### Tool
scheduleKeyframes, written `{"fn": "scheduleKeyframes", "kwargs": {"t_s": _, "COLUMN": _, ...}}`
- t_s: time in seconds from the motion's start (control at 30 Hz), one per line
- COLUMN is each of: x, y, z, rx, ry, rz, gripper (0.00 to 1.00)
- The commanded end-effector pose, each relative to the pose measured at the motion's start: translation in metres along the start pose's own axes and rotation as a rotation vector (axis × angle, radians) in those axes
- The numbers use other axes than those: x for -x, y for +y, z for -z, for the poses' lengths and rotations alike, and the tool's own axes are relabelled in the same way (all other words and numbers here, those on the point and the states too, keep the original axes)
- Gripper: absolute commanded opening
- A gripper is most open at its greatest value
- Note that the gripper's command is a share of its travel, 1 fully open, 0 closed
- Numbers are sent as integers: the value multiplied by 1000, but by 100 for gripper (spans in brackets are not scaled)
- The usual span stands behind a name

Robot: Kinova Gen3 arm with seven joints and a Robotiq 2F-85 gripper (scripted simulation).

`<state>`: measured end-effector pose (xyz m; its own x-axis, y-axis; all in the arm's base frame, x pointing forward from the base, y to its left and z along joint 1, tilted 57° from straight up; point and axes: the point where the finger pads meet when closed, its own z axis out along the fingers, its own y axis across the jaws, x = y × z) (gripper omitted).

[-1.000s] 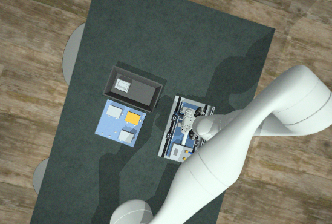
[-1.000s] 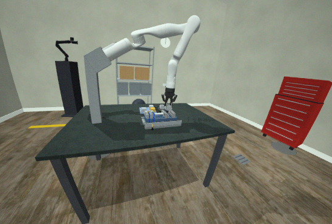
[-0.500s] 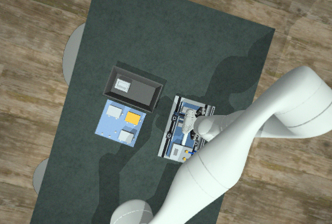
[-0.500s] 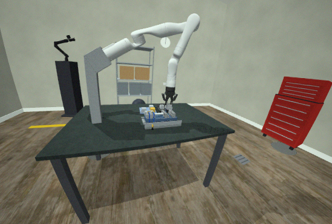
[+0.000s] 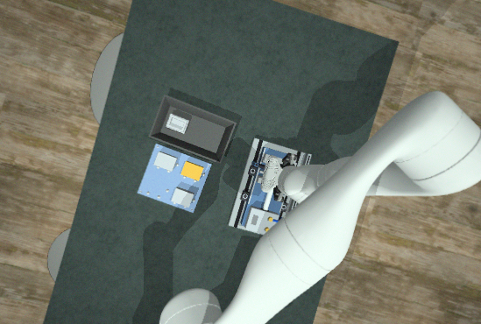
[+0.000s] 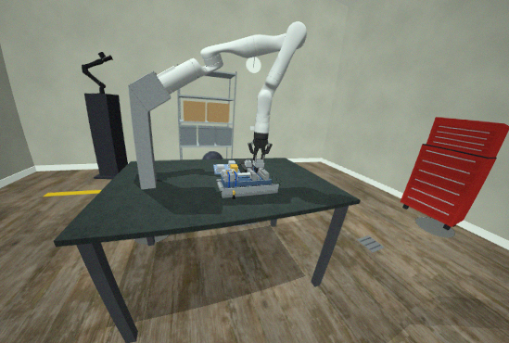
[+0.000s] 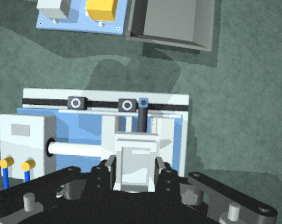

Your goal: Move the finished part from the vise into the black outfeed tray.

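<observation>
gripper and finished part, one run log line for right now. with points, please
gripper (image 6: 260,157) (image 7: 135,165): shut on finished part (image 7: 136,162) | position: over vise (image 7: 181,135) | black outfeed tray (image 5: 194,151) (image 7: 204,42): one part, room beside it

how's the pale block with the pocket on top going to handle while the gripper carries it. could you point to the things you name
The pale pocketed block (image 7: 136,162) looks rigid, so it probably won't flex between the black gripper's (image 6: 260,150) (image 7: 137,167) fingers. Its smooth flat sides may slip a little if bumped. Its boxy shape suggests it won't roll once laid down.
</observation>
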<state>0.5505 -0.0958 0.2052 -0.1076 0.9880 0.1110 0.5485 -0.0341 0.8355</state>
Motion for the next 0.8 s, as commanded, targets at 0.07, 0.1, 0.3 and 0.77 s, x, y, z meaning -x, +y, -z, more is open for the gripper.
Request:
{"fn": "scheduleKeyframes", "kwargs": {"t_s": 0.07, "x": -10, "y": 3, "z": 0, "rx": 2, "ry": 0, "rz": 0, "gripper": 0}}
{"fn": "scheduleKeyframes", "kwargs": {"t_s": 0.1, "x": -13, "y": 4, "z": 0, "rx": 4, "ry": 1, "rz": 3, "gripper": 0}}
{"fn": "scheduleKeyframes", "kwargs": {"t_s": 0.3, "x": -32, "y": 9, "z": 1, "rx": 4, "ry": 0, "rz": -3, "gripper": 0}}
{"fn": "scheduleKeyframes", "kwargs": {"t_s": 0.77, "x": -81, "y": 19, "z": 1, "rx": 3, "ry": -6, "rz": -22, "gripper": 0}}
